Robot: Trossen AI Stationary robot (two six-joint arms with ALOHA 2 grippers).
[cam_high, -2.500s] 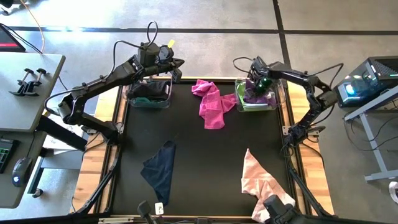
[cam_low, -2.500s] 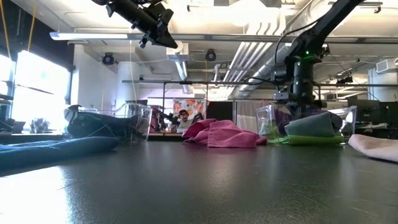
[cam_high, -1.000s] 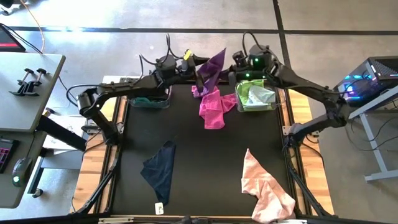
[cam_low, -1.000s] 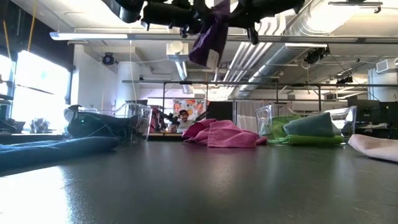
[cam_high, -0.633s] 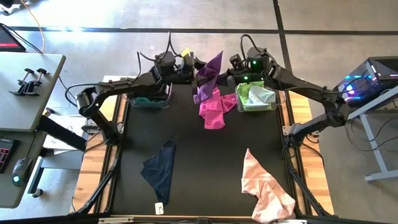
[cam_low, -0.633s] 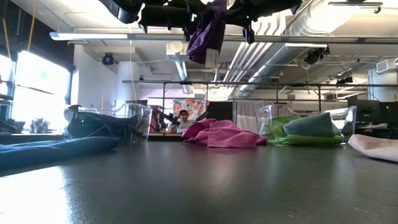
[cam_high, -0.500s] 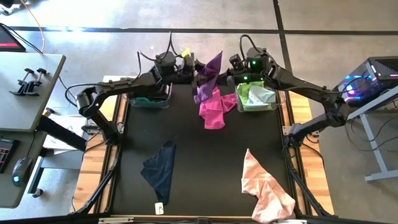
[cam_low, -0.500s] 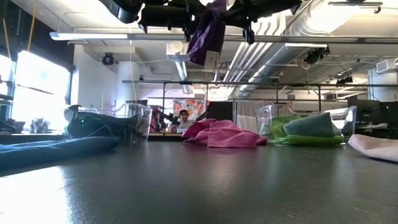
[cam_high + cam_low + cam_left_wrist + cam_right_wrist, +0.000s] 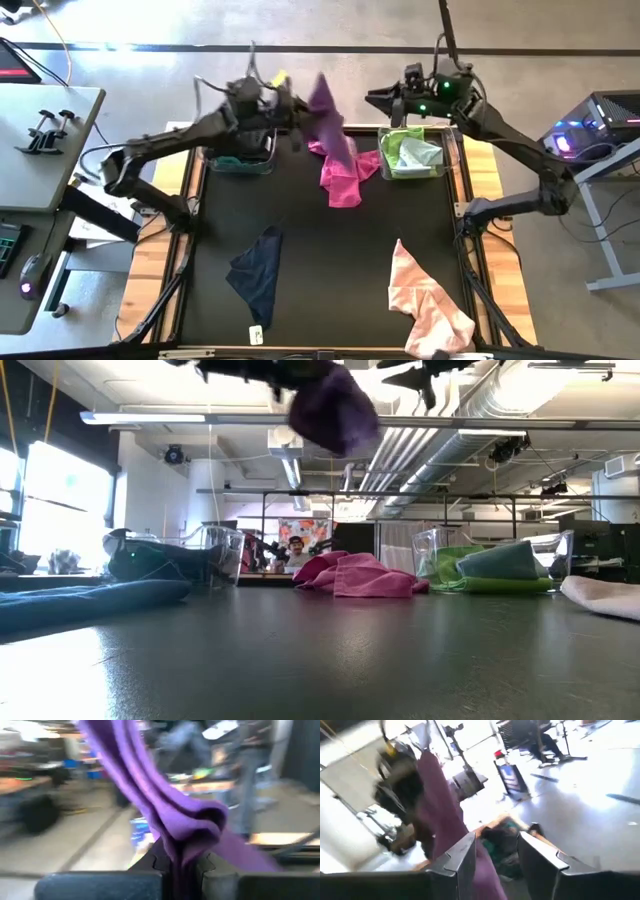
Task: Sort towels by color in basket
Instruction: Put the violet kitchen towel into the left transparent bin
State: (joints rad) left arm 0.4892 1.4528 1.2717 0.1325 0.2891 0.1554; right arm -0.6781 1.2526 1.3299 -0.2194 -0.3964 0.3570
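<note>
A purple towel hangs in the air above the table's far edge, between the two baskets; in the low view the purple towel is a blurred bunch high up. My left gripper is shut on it. My right gripper is open in the air to the towel's right, apart from it; the right wrist view shows its fingers spread with the towel beyond them. A magenta towel, a navy towel and a pale pink towel lie flat on the black mat. My left gripper pinches a bunched fold of the purple towel between its two fingers, coming level from the table's left. The towel is lifted clear of the table and streams out beyond the fingers, slack and blurred.
A clear basket at the far left holds dark and teal towels. A clear basket at the far right holds lime and mint towels. The mat's middle is bare between the navy and pink towels. A person shows far behind the table.
Both grippers were at the purple towel above the far edge. My right gripper has let go and drawn back toward the right and far side. My left gripper has kept hold and swung toward the left basket, and the towel trails behind it, swinging.
</note>
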